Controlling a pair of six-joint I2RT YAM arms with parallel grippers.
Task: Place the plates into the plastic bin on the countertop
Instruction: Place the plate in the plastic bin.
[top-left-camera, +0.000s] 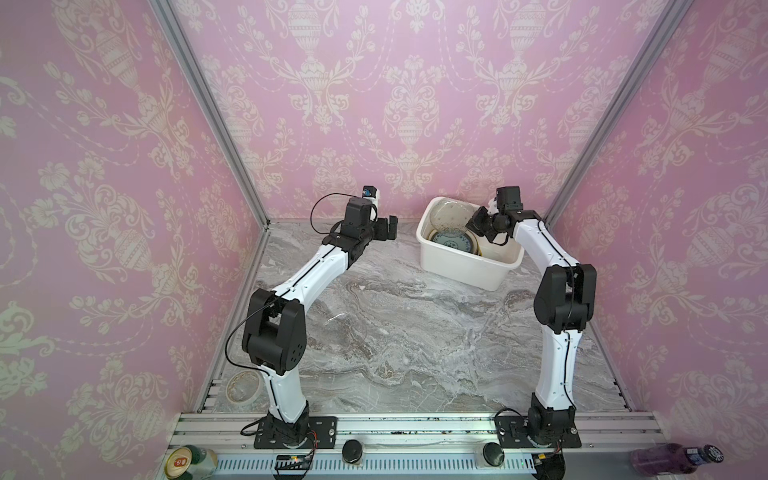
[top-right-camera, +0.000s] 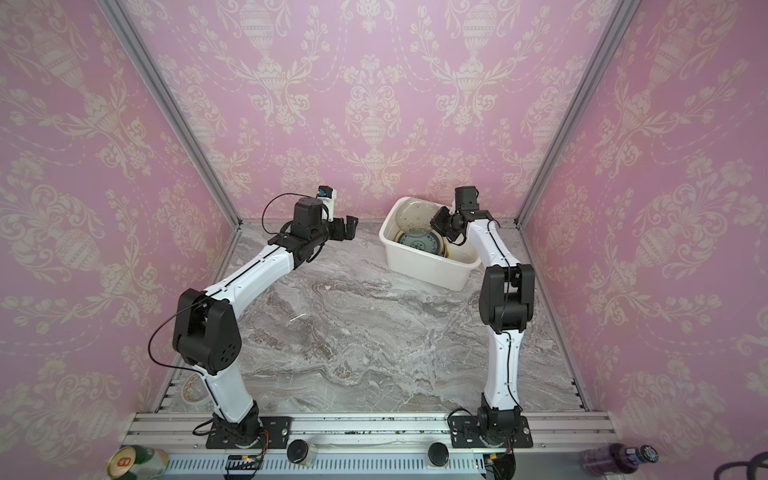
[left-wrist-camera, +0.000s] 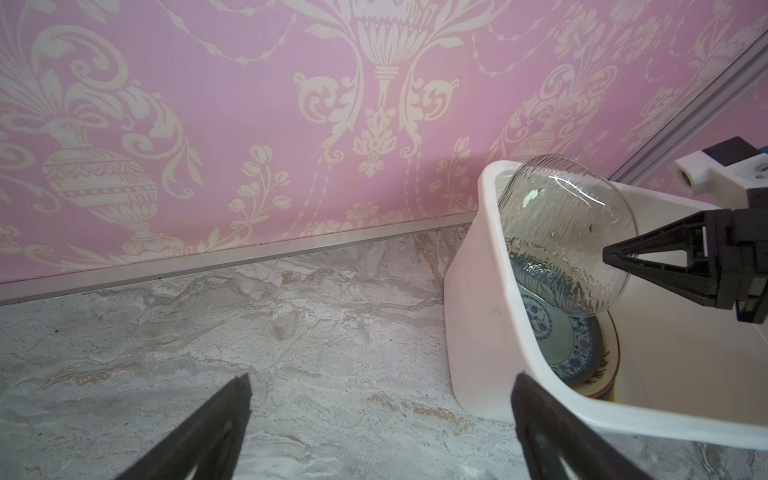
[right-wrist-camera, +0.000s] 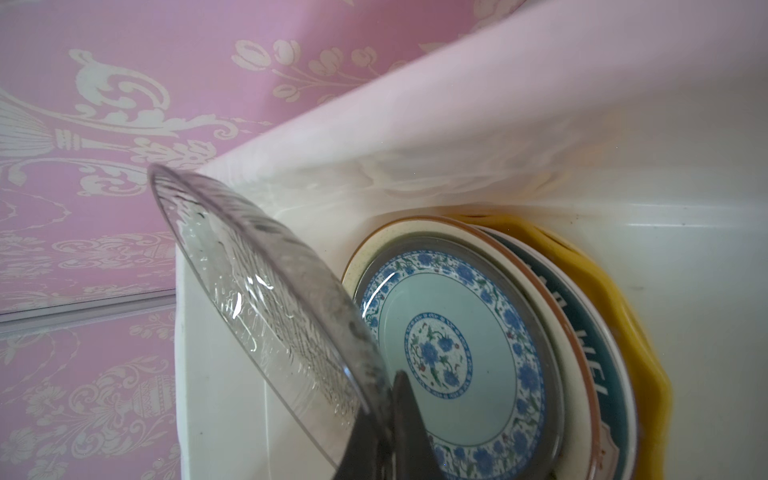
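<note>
grey marble countertop (top-left-camera: 415, 332), pink walls (top-left-camera: 124, 166). plastic bin (top-left-camera: 469, 270) upper centre-right. right gripper (top-left-camera: 473, 227) clenched on tilted clear glass plate (top-left-camera: 451, 218); left gripper (top-left-camera: 390, 228) splayed, empty.

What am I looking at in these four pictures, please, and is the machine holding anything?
This is a two-armed tabletop robot: a left arm and a right arm, bolted at the near edge of a grey marble countertop. Two pictures look down from overhead, nearly identical; the other two come from a camera on each wrist. The right end effector is shut on a clear glass plate, tilted and partly inside the white plastic bin, above a stack of plates that includes a blue floral plate. The left end effector is open and empty, beside the bin. Another clear plate lies near the middle of the countertop, hard to see; a tape roll sits by the left arm's base.
</note>
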